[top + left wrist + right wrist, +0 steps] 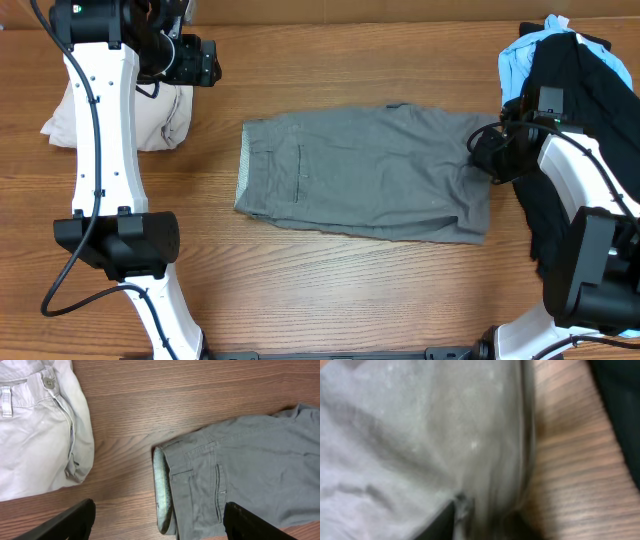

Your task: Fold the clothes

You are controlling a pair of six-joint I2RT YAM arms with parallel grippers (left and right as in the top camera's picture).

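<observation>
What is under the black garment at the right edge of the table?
A light-blue garment pokes out from beneath the black garment at its far edge. Anything else beneath is covered by the black fabric.

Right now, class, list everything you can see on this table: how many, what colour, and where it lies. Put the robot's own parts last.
grey shorts: one, mid-grey, spread flat mid-table, waistband towards the left
beige shorts: one, beige, bunched at the far left
black garment: one, black, heaped at the right edge
light-blue garment: one, light blue, far right corner, against the black garment
table: one, brown wood, under everything
left gripper: one, black fingers, open and holding nothing, above the gap between the beige shorts and the grey shorts
right gripper: one, black, opening at the grey shorts' right edge
</observation>
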